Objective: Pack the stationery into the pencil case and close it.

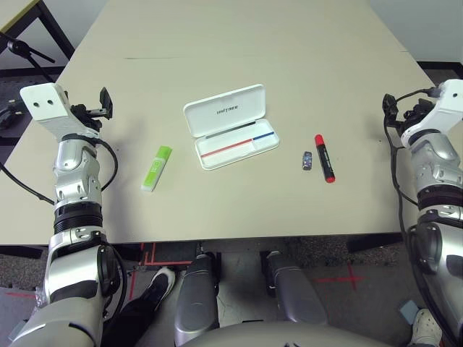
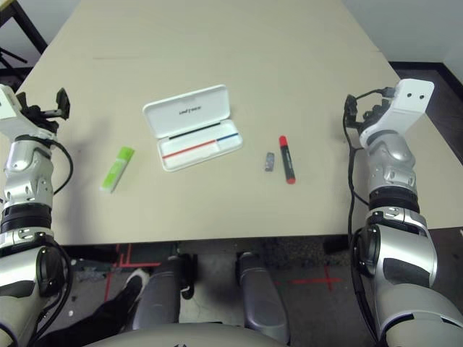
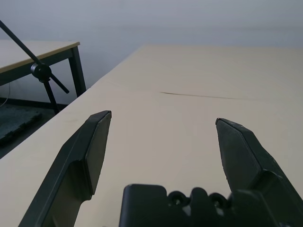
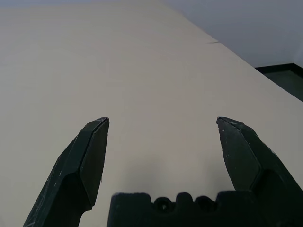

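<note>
Case (image 1: 231, 126) open mid-table | pincers (2) (image 3: 163, 142) (image 4: 163, 142) spread, near side edges

right claw (image 4: 161, 127): two black fingers (image 4: 87, 161) spread wide apart, nothing between them | desk (image 4: 118, 61): bare beige surface under and ahead of the claw, running to a far edge | short dark mark (image 4: 213, 42) near that edge | beyond the edge: pale wall, dark floor (image 4: 286, 78)

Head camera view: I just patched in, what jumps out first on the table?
The open white pencil case lies mid-table, a red-and-blue pencil in it. The lime-green highlighter lies to its left; the red marker and small grey eraser lie to its right. Both grippers are open and empty.
</note>
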You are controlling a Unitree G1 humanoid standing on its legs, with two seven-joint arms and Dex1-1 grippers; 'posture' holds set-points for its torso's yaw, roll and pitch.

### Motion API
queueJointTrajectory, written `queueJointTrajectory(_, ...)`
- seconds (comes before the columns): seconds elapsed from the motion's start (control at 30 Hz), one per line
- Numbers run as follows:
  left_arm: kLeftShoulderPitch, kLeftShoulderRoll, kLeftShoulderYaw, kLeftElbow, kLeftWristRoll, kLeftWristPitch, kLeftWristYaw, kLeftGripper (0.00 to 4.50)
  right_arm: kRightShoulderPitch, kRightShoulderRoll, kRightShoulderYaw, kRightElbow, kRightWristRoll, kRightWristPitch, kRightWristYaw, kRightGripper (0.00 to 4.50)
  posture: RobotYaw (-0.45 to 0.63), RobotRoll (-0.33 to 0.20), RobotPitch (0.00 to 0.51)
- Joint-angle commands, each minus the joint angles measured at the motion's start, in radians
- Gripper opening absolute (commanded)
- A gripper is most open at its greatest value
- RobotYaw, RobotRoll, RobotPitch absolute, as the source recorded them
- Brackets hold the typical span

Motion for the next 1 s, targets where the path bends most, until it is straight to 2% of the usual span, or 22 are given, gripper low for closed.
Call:
queueJointTrajectory(0.03, 0.017, 0.011, -0.005, 0.0, 0.014, 0.008, -0.002, 4.46, 0.003, -0.012, -0.017, 0.013, 0.003, -0.012, -0.008, 4.5, -0.08, 0.0, 0.195)
queueJointTrajectory(0.23, 0.008, 0.003, -0.016, -0.001, 0.014, 0.013, -0.009, 4.46, 0.003, -0.013, -0.009, 0.004, 0.0, -0.014, 0.007, 4.5, -0.09, 0.0, 0.204)
queueJointTrajectory(0.47, 0.011, 0.006, -0.018, -0.008, 0.01, 0.025, -0.019, 4.46, 0.006, -0.028, 0.018, -0.035, -0.004, 0.0, 0.096, 4.5, -0.1, 0.0, 0.216)
queueJointTrajectory(0.77, 0.009, 0.024, -0.015, -0.042, 0.0, 0.067, -0.054, 4.46, 0.024, -0.047, 0.09, -0.193, 0.016, 0.138, 0.351, 4.5, -0.1, 0.0, 0.214)
queueJointTrajectory(1.0, 0.017, 0.04, -0.022, -0.104, -0.013, 0.115, -0.108, 4.46, 0.083, -0.07, 0.137, -0.376, 0.065, 0.31, 0.553, 4.5, -0.08, 0.0, 0.189)
